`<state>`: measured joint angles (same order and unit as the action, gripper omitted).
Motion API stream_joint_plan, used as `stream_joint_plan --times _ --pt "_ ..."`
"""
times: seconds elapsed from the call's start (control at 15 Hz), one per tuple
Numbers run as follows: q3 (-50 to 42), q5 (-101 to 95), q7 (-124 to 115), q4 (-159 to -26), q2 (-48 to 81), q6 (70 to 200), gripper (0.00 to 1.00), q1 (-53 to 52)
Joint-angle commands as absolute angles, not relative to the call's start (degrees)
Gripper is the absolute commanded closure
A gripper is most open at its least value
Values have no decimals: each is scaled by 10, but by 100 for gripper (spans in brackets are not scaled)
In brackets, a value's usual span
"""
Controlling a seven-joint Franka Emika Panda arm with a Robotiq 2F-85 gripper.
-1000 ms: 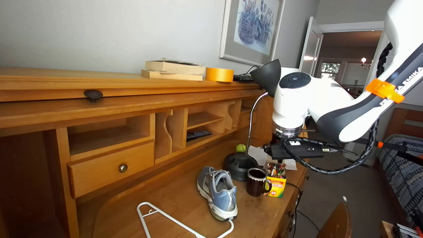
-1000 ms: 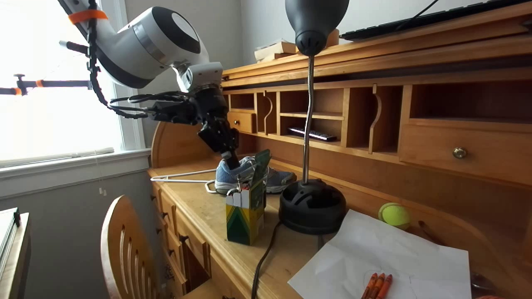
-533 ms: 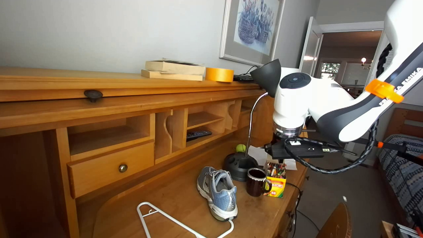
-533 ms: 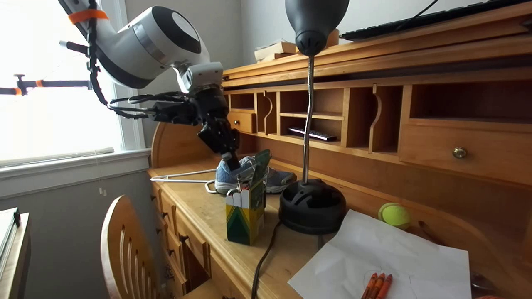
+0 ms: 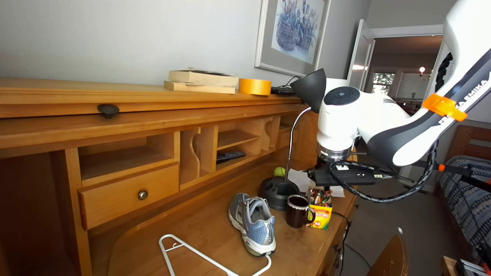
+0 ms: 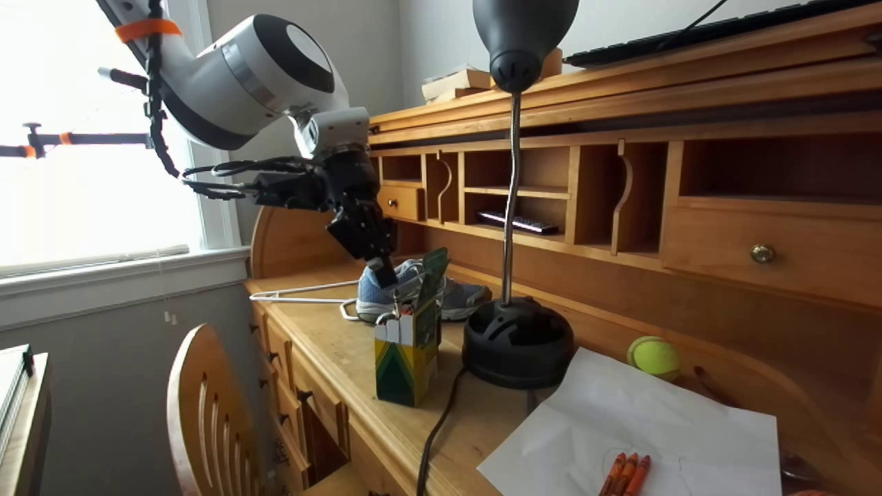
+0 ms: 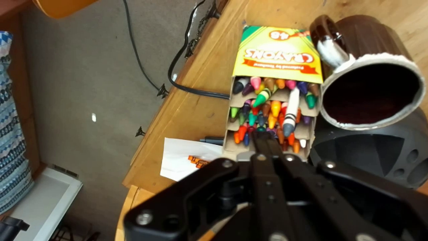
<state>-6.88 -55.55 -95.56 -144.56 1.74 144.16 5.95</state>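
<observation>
The box [image 7: 272, 47] stands open on the counter [image 7: 205, 110], many crayons [image 7: 276, 108] left in it. Just above, the claw [image 7: 266, 137] hangs pressed together, nothing visibly gripped. Farther off, three orange crayons [image 6: 626, 475] already lie out on the paper [image 6: 641, 410].

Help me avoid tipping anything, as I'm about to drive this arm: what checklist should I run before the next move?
1. Gripper free of any load: ok; it is shut, with nothing seen in it.
2. Fingertips clear of the crayons: cannot tell; they hang right over them.
3. Crayon box upright and open: ok.
4. Crayons all in their rows: not ok; a gray-tipped crayon lies across the others.
5. Mug upright: ok, though it stands close beside the box.
6. Arm clear of the lamp shade: ok; a gap shows in an exterior view.
</observation>
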Motion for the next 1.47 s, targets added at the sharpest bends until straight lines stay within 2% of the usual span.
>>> stream_joint_plan --times 0.0,1.4 --pt "-72 -556 -967 -1443 31 1456 100 63" --pt "-85 -546 -949 -1407 87 1486 100 57"
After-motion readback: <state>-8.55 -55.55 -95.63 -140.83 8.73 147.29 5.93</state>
